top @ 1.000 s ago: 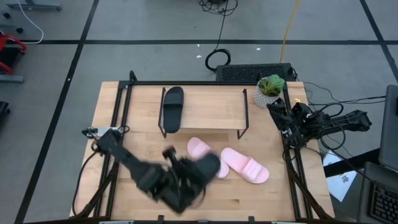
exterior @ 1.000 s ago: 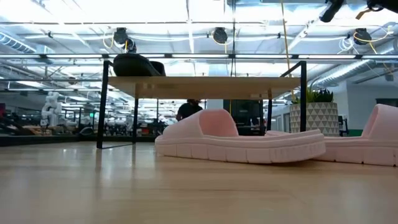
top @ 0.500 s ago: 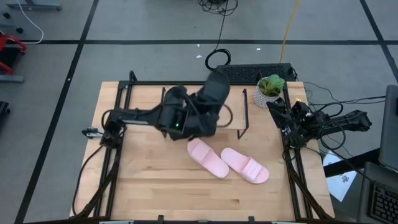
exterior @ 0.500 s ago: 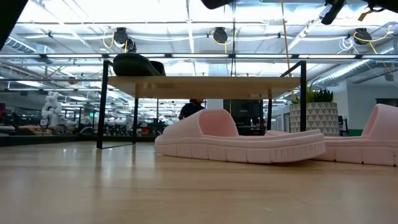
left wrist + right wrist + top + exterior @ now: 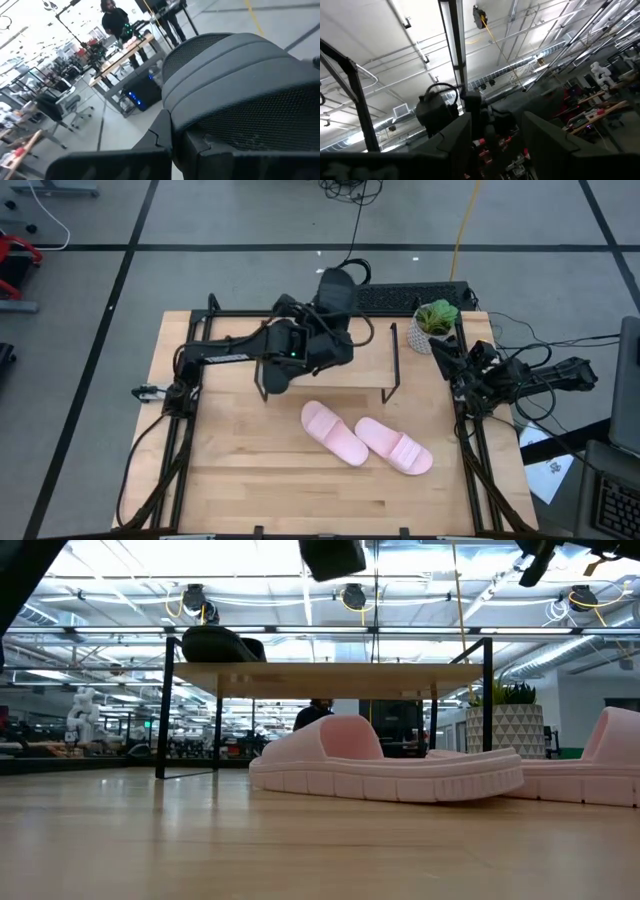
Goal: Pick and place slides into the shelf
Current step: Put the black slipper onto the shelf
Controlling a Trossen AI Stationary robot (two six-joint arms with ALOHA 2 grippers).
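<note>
My left gripper [image 5: 322, 330] is shut on a matte black slide [image 5: 337, 284] and holds it in the air over the far part of the shelf [image 5: 365, 362]; the slide fills the right half of the left wrist view [image 5: 235, 75]. A second black slide [image 5: 222, 643] lies flat on the shelf's wood top, mostly covered by my left arm in the high view. Two pale pink slides [image 5: 335, 432] [image 5: 396, 446] rest on their soles on the table in front of the shelf. My right gripper [image 5: 495, 145] is open, parked at the table's right edge and pointing at the ceiling. My left gripper pinches the black slide at its near end [image 5: 200, 135], coming level from the table's left side, the arm at right angles to the slide's length. The slide is lifted clear, and its free end [image 5: 335, 275] reaches past the shelf's far edge. The gripper body hides the exact spot.
A potted plant [image 5: 432, 323] stands by the shelf's far right corner, next to my right arm [image 5: 500, 378]. A black computer case stands beyond the table's far edge. Bare wood [image 5: 250, 470] stretches along the near left of the table.
My left arm has swung from the table's near edge up and toward the far edge, carrying the black slide away from beside the pink slides and high over the shelf. The pink slides and the black slide on the shelf have stayed put.
</note>
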